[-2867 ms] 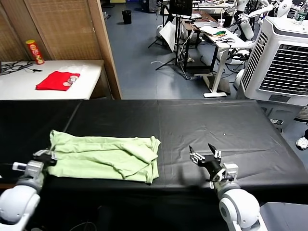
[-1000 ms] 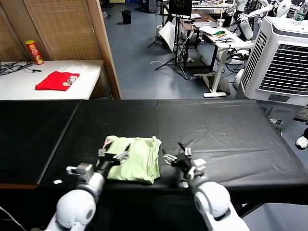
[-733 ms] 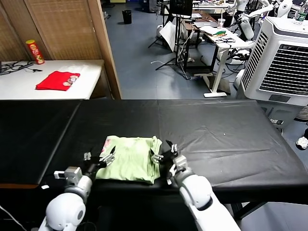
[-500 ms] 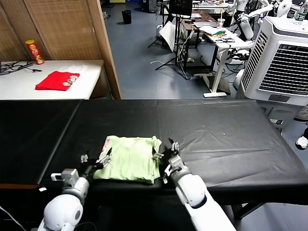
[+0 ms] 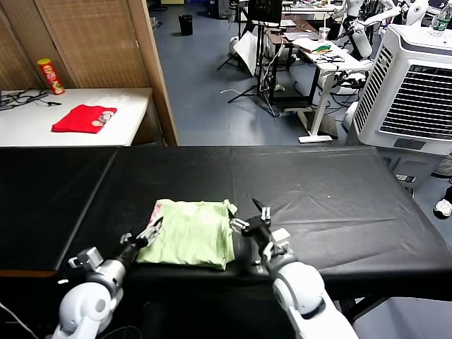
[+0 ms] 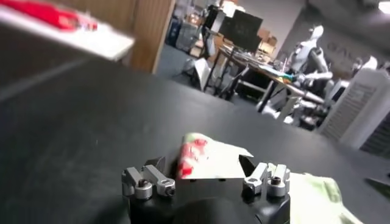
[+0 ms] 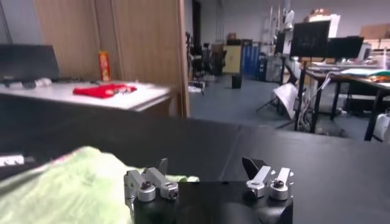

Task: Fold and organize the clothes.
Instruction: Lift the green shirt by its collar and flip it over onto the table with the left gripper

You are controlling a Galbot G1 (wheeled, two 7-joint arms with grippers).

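A: Where does the shirt [image 5: 189, 233] lie?

B: On the black counter [image 5: 339, 205], near its front edge and a little left of the middle. It is folded into a compact squarish bundle, pale green, with a bit of pink-red print showing at its far left corner.

A: Left gripper [image 5: 145, 234]?

B: Low at the shirt's left edge, fingers spread wide, nothing between them. From its wrist camera the printed corner of the shirt [image 6: 210, 161] sits just ahead of the open gripper [image 6: 207, 180]. I cannot tell whether a fingertip touches the cloth.

A: Right gripper [image 5: 252, 217]?

B: Just beside the shirt's right edge, also spread wide and holding nothing. Its wrist camera shows the green fabric [image 7: 73, 189] bunched up close on one side of the gripper [image 7: 207, 178].

A: Anything else in the room?

B: A white side table [image 5: 134, 106] behind the counter on the left, carrying a small red folded garment [image 5: 85, 118] and a red and yellow can [image 5: 51, 76]. A large white cooling unit [image 5: 413, 85] stands far right.
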